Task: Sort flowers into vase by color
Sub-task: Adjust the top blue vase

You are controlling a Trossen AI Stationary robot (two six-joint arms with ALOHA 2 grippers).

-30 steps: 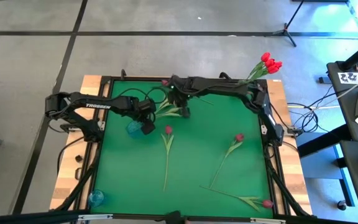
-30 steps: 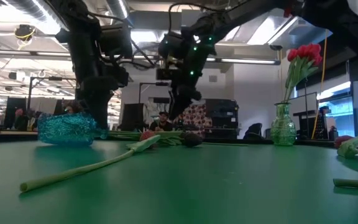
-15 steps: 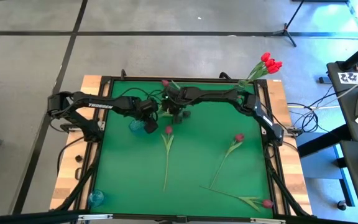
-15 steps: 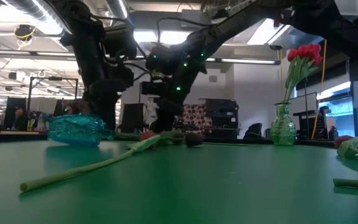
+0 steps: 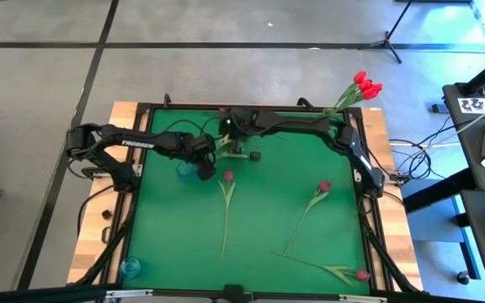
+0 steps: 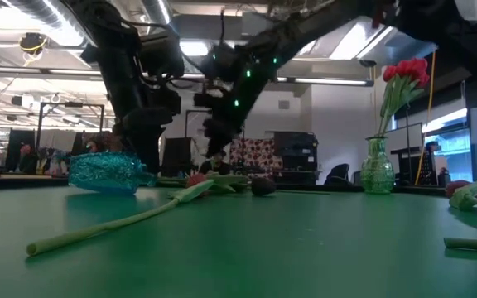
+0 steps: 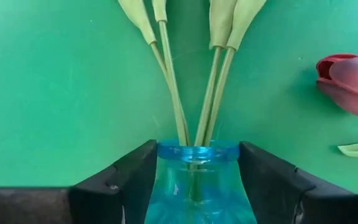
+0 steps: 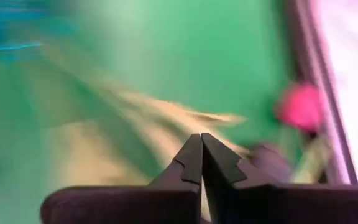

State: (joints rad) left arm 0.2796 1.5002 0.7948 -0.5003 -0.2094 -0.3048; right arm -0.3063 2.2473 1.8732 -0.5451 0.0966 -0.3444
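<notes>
A blue vase (image 5: 183,168) lies on its side on the green table, at the far left. The stem ends of four flowers (image 7: 194,93) stick into its mouth, and my left gripper (image 5: 199,168) is shut on its neck. Their leaves (image 5: 226,148) and a dark head (image 5: 254,156) lie beyond the mouth. My right gripper (image 5: 236,147) hovers shut just above those stems, with nothing seen between its fingers (image 8: 191,155). Loose red-headed flowers (image 5: 226,206) (image 5: 310,206) (image 5: 331,269) lie flat on the table. A green vase (image 6: 377,170) stands at the far right with several red flowers (image 5: 365,84) in it. My left gripper pinches the blue vase's neck (image 7: 166,152), just behind the rim of the mouth, with one finger on each side. The fingers slant down from the table's left. The vase's body rests on the table (image 6: 102,171) with the mouth toward the right.
A second blue vase (image 5: 130,268) stands on the green mat at the near left corner. A pink head (image 5: 223,111) lies at the far edge. The black frame (image 5: 141,210) rims the table. The near middle of the mat holds only the loose flowers.
My right gripper has gone a little toward the table's left and far edge. It dipped to the stems by the blue vase's mouth, rose again, and rolled at the wrist. The dark flower head, covered before, now shows beside it.
</notes>
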